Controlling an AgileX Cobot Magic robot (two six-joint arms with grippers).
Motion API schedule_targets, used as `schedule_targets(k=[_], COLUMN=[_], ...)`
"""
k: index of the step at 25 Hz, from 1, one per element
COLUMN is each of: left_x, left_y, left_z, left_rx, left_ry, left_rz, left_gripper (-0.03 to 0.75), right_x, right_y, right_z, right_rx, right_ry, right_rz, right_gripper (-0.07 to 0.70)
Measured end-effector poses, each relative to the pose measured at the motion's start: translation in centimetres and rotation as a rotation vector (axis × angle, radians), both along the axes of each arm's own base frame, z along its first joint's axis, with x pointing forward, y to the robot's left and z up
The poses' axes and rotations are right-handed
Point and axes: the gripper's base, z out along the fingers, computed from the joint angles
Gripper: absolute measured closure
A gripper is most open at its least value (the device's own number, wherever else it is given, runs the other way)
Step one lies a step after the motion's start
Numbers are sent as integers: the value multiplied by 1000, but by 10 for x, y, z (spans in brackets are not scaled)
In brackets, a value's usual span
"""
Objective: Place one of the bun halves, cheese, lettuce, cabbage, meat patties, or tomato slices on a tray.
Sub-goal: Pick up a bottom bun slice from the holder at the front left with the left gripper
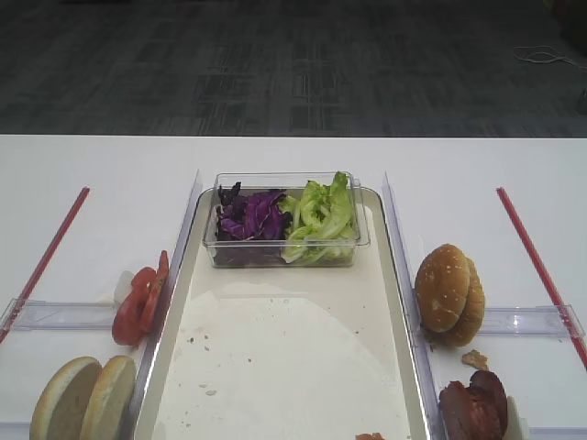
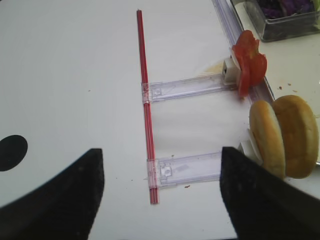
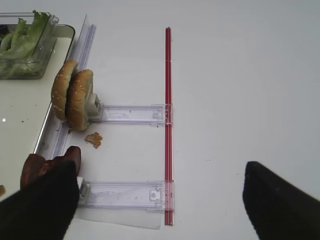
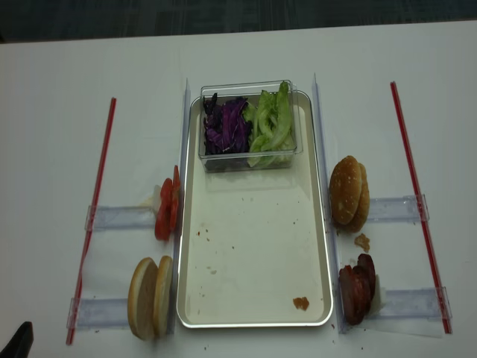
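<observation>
Tray (image 4: pixel 257 246) sits mid-frame w/ nothing on it but the veg box (image 4: pixel 248 125), fillings racked upright alongside for easy grabbing, left gripper (image 2: pixel 160 195) and right gripper (image 3: pixel 160 200) both wide, empty.

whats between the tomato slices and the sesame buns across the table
The tray lies between the tomato slices and sesame buns, its floor there bare but for crumbs, as the realsense high view shows.

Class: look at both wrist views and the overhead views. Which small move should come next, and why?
Probably lower the left claw toward the bun halves. Its jaws stand wide and hold nothing, the buns stand on edge just beside it, and the tray holds only the box of greens and crumbs.
</observation>
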Motion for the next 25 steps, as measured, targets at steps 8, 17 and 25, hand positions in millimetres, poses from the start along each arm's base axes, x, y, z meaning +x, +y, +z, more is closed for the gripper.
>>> schedule_targets(k=[8, 17, 25], left_x=[0, 0, 0], left_y=[0, 0, 0], left_z=[0, 0, 0], left_rx=[0, 0, 0], left_ry=[0, 0, 0], left_rz=[0, 0, 0], left_gripper=[252, 252, 252], right_x=[0, 0, 0], right_y=[0, 0, 0], right_z=[0, 0, 0], right_rx=[0, 0, 0], right_ry=[0, 0, 0], right_rz=[0, 0, 0], right_gripper=[-62, -62, -62])
